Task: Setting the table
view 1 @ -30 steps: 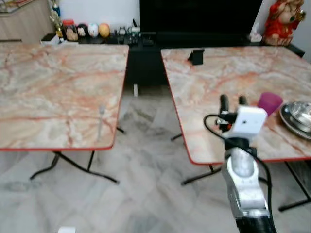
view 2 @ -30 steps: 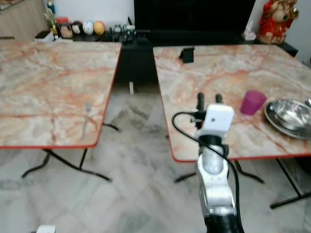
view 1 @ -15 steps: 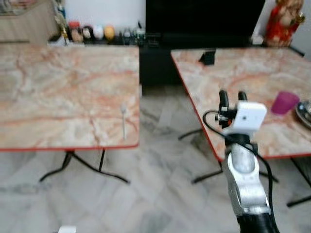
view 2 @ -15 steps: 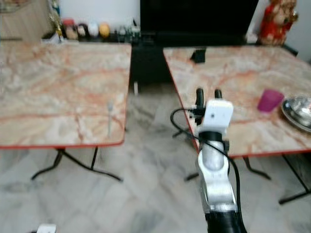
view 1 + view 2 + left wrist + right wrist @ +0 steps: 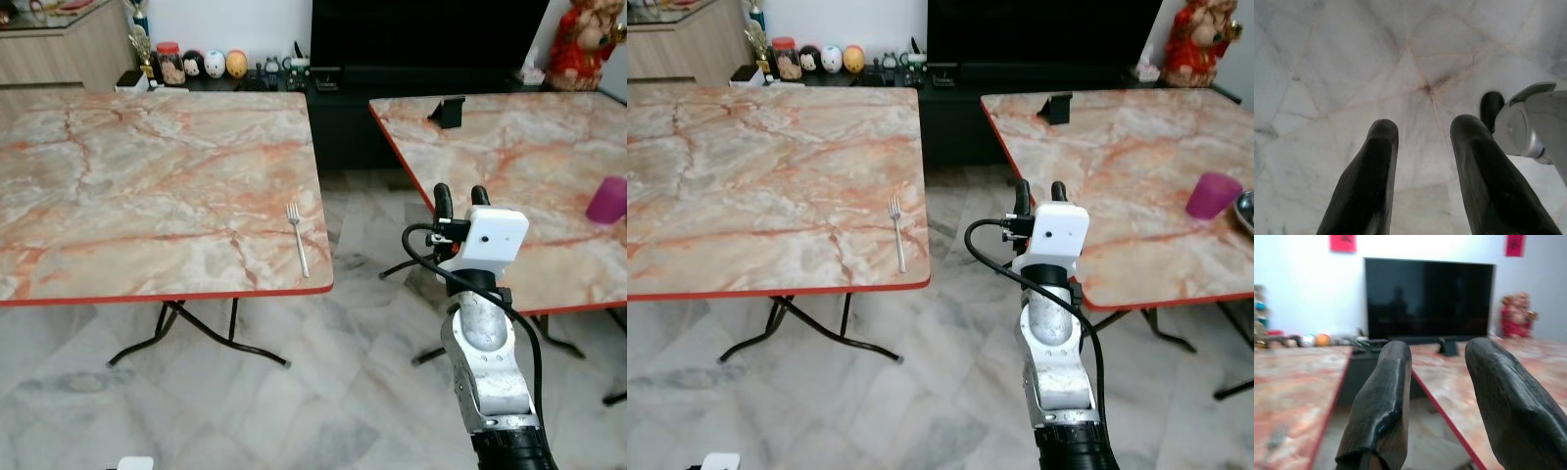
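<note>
Two marble-patterned benches with red edging stand side by side on a pale marble floor (image 5: 294,392), a gap between them. On the left bench (image 5: 118,186) a single silver fork (image 5: 298,238) lies near the bench's 4 o'clock corner, tines toward the far wall, close to the red edge. On the right bench (image 5: 1117,166) a magenta cup (image 5: 1212,194) stands upright at about 3 o'clock of that bench, with the rim of a steel bowl (image 5: 1247,211) just beside it at the picture's edge; a small black stand (image 5: 1054,106) sits near its far edge.

The right pincer (image 5: 455,198) is raised in the gap between the benches, its two black fingers (image 5: 1382,406) pointing at the dark television (image 5: 1427,298), parted narrowly with nothing between them. The left pincer (image 5: 1422,161) hangs over the floor tiles, fingers likewise apart and empty.

Two red hangings flank the television high on the wall; their writing is too blurred to read. A red figurine (image 5: 1198,44) stands at the far right, and small jars and painted egg-shaped ornaments (image 5: 211,64) line the low cabinet.
</note>
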You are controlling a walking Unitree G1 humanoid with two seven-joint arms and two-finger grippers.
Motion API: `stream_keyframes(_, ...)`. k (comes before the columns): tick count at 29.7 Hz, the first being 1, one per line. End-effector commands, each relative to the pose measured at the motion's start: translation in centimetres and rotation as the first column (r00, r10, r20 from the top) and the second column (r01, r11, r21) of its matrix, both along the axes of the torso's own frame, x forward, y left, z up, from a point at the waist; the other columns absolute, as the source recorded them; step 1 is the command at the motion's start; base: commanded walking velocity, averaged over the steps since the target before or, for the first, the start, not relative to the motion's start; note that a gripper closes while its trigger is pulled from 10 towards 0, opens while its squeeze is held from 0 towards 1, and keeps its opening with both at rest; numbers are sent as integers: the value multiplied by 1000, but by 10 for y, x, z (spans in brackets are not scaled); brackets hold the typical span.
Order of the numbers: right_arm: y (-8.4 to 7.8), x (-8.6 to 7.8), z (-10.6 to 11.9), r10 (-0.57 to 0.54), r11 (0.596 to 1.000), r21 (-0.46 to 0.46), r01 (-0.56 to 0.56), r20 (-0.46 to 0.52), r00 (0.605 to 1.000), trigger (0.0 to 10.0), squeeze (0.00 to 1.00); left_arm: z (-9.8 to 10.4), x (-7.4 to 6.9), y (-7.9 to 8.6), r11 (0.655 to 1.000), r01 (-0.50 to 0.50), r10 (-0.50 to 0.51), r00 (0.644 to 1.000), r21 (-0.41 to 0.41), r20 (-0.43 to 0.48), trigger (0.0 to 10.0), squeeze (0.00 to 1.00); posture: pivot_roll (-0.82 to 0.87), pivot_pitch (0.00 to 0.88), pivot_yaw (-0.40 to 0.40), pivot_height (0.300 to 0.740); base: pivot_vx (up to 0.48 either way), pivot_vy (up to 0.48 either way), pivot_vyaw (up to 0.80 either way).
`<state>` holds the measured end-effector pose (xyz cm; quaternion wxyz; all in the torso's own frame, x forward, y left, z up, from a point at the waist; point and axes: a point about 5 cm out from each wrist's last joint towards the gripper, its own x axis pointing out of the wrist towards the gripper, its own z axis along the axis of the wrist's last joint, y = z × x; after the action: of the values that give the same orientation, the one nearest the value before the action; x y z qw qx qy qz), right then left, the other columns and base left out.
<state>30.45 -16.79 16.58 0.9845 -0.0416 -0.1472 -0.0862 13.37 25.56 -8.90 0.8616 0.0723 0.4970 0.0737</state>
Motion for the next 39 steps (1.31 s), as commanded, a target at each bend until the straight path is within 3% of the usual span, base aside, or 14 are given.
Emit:
stream_keyframes(1, 4, 1, 7, 11, 1000, 5, -11, 29, 1000, 10000, 0, 0, -2, 2, 1000, -13, 13, 1000, 4, -11, 10000, 0, 32, 0, -12, 711, 0, 311, 0)
stream_keyframes(20, 9, 1, 4, 27, 1000, 3, -27, 15, 1000, 10000, 0, -1, -3, 1, 1000, 10, -9, 1000, 6, -21, 10000, 0, 30, 0, -13, 711, 0, 298, 0)
stream_keyframes(39, 4, -1, 0, 18, 1000, -17, -18, -2, 1000, 10000, 0, -1, -3, 0, 1000, 21, -21, 1000, -5, -19, 10000, 0, 34, 0, -16, 711, 0, 0, 0)
